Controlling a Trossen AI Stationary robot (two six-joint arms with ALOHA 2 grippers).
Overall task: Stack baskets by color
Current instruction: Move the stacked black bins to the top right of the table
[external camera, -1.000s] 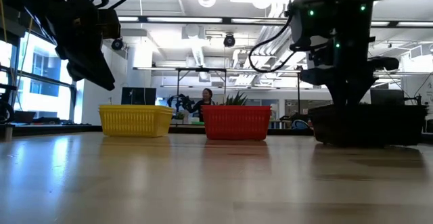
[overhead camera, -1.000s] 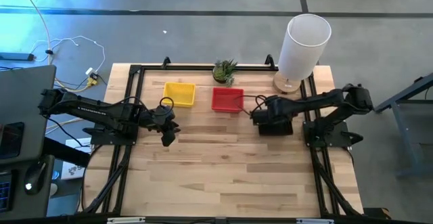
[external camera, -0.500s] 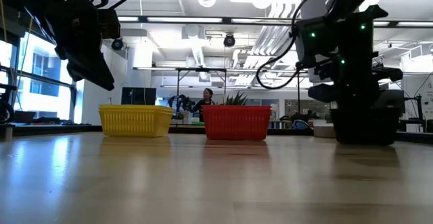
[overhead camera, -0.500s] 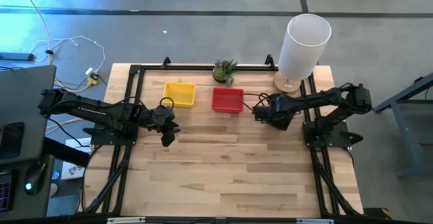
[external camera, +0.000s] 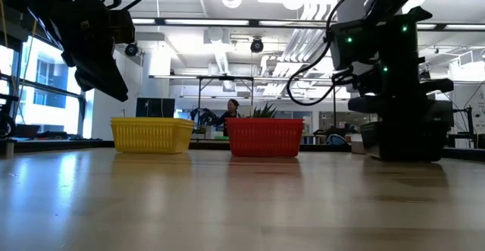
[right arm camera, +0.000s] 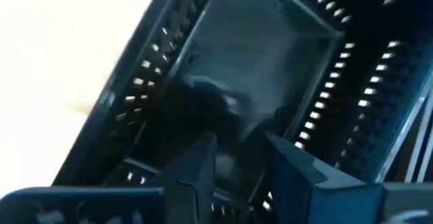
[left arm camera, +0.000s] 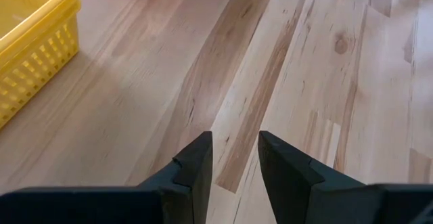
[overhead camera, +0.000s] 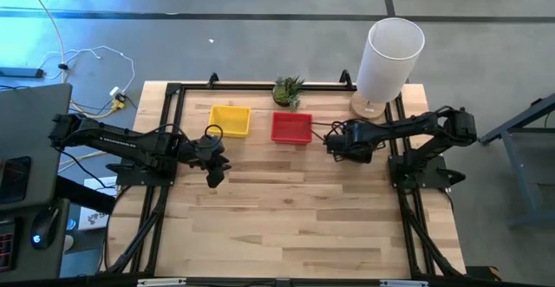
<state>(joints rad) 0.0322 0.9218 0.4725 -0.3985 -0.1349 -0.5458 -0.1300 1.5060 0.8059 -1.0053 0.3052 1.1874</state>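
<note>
Along the surface's [overhead camera: 286, 218] far edge sit a yellow basket [overhead camera: 230, 120] and, just right, a red basket [overhead camera: 290, 127]. At 3 o'clock of red, the right end effector [overhead camera: 334, 142] hangs, fingers parted, over a black basket [right arm camera: 270, 109]. Left end effector [overhead camera: 214, 176] hovers open, 6 o'clock of yellow; bare wood lies nearward.

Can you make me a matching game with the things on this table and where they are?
Things:
1. yellow plastic mesh basket
2. red plastic mesh basket
3. black plastic mesh basket
4. tall white cylinder

Places:
A. on the table's far right corner
B. under the right hand
C. just right of the yellow one
D. nearest the left hand

Pairs: 1-D, 2-C, 3-B, 4-A
</note>
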